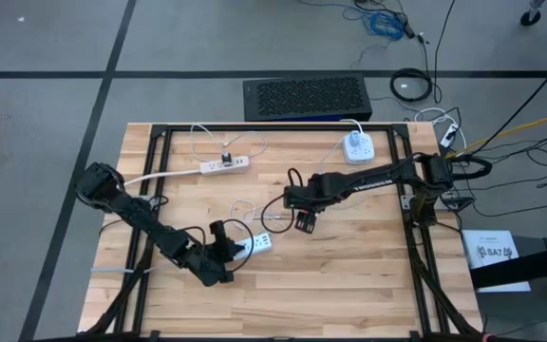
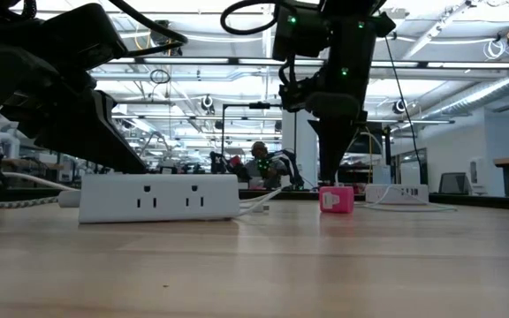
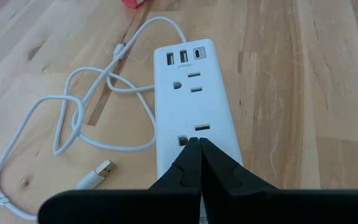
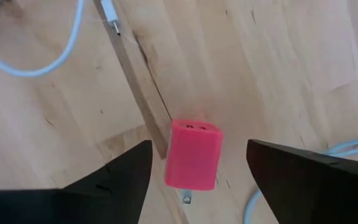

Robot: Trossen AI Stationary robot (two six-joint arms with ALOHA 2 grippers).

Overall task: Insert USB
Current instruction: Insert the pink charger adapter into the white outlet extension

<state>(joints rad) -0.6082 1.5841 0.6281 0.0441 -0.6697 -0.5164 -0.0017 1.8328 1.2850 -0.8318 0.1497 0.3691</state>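
Note:
A white power strip (image 3: 191, 93) lies flat on the wooden table, with USB ports (image 3: 176, 58) at its far end. A separate white cable (image 3: 73, 118) loops beside it and ends in a loose USB plug (image 3: 97, 175) lying on the wood. My left gripper (image 3: 199, 142) is shut over the strip (image 1: 259, 244). A pink charger cube (image 4: 194, 154) lies on the table. My right gripper (image 4: 199, 149) is open just above the cube, one finger on each side, touching nothing. The low view shows the cube (image 2: 336, 199) below that gripper (image 2: 330, 172). My left gripper presses its shut fingertips (image 3: 191, 149) down on the power strip's top face (image 3: 194, 127), at the end away from the USB ports. The fingers come slanting from above and lie along the strip. The strip lies flat on the table.
A second power strip (image 1: 224, 163) and a round white outlet hub (image 1: 356, 145) lie near the table's far edge, with their cables. Black frame rails (image 1: 160, 180) run along the table's sides. A black grilled box (image 1: 304, 98) stands beyond the far edge.

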